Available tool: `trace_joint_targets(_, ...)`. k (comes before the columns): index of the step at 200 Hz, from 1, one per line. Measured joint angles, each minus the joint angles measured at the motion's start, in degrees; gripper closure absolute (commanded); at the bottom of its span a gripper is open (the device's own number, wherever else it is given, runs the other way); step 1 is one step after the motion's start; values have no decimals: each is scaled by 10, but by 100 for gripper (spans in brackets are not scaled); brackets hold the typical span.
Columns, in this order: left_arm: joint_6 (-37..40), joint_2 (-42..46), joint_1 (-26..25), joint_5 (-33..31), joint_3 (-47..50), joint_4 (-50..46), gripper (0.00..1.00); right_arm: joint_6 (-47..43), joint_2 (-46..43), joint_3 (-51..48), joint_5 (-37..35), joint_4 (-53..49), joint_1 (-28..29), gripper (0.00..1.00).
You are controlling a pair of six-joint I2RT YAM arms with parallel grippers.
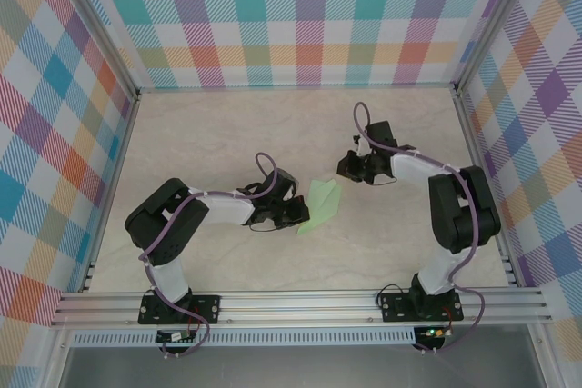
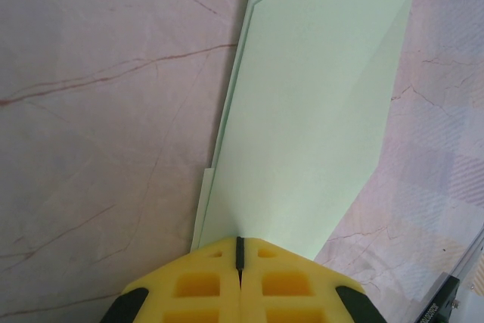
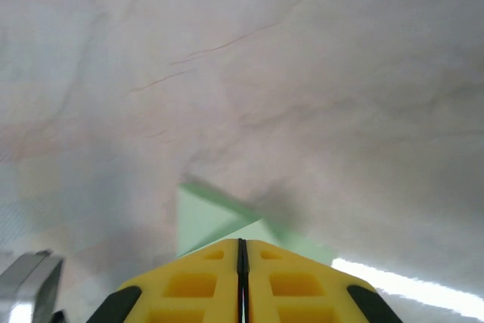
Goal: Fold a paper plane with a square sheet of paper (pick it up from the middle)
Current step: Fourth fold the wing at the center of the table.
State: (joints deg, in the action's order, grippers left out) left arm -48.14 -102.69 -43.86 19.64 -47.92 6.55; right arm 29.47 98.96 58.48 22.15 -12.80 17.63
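Plainly, the sheet of paper is found near the middle of the tabletop, between the two arms. It is already folded into a narrower, layered shape with a slanted edge, though not yet into a slim dart. The left claw is seen with its yellow fingers brought fully together, the tips set at the near end of the sheet. It is judged that the closed tips are used as a blunt presser, to hold the layers flat or to firm a crease, since no pinch of paper between them can be made out. The right claw is likewise closed, with nothing seen between its fingers, and a green corner of the sheet lies just ahead of its tips. It is therefore taken to be poised at the far side to steady or push that corner. The work is enclosed by checked walls and a metal rail, both well apart from the paper. Little is placed in the way, but both claws are set close to one thin sheet, which could be shifted by a push from either.
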Motion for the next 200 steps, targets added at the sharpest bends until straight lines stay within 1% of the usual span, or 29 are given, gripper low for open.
trace_joint_targets(23, 1, 0, 0, -1, -3, -6, 100, 19, -17, -20, 14, 17, 45, 90)
trace_joint_targets(47, 4, 0, 0, -2, -6, -12, 100, 43, -2, -40, 36, 32, 86, 90)
trace_joint_targets(64, 4, 0, 0, -2, -7, -15, 100, 56, 15, -45, 48, 38, 104, 91)
trace_joint_targets(100, 9, 0, 0, -2, -8, -17, 100, 70, 45, -49, 60, 47, 108, 91)
trace_joint_targets(162, 26, 0, 0, -4, -26, -49, 100, 72, 60, -59, 58, 43, 108, 91)
trace_joint_targets(200, 55, 8, 2, -2, -37, -75, 92, 70, 64, -50, 55, 27, 108, 91)
